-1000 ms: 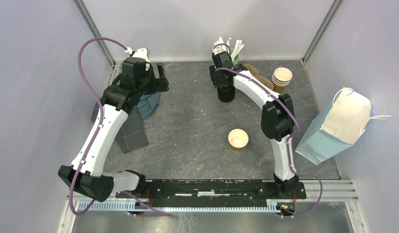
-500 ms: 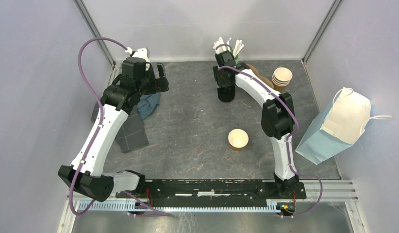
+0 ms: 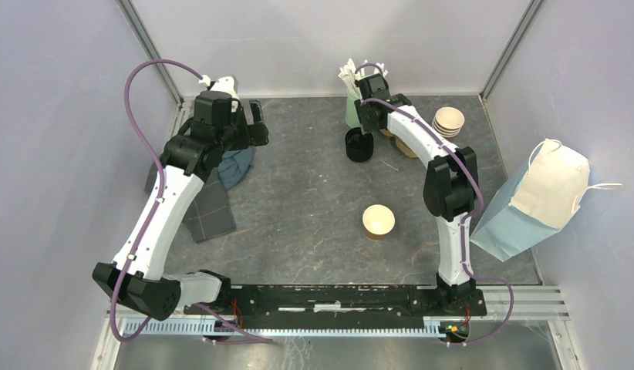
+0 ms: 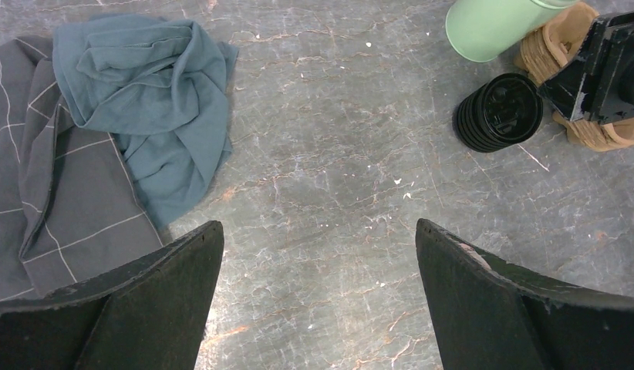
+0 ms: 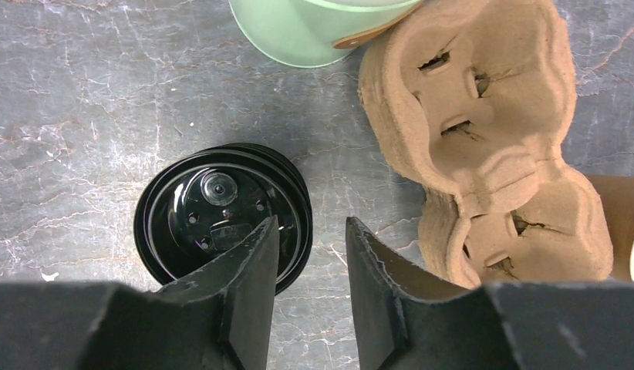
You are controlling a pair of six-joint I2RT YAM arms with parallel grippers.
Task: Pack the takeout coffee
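Observation:
No takeout coffee with a lid on shows in any view. One lidless brown cup [image 3: 378,221] stands mid-table. A stack of black lids [image 3: 359,145] [image 5: 221,212] [image 4: 499,112] sits at the back. My right gripper [image 3: 366,131] [image 5: 312,221] hovers at the stack's right edge, jaws open with a narrow gap. The stack's edge and table show between them, and the left finger overlaps the lid rim. My left gripper [image 3: 256,123] [image 4: 319,223] hangs wide open over bare table at the back left, holding nothing.
A cardboard cup carrier [image 5: 483,131] [image 4: 568,46] lies right of the lids. A green holder of utensils [image 3: 354,108] [image 5: 314,27] stands behind them, and stacked lidless cups [image 3: 448,122] beside it. A paper bag [image 3: 537,200] leans far right. Teal cloth [image 4: 144,100] and grey cloth [image 4: 36,193] lie left.
My right gripper has shifted back and to the right, uncovering the lid stack, and its jaws have narrowed a little. The left arm has not moved.

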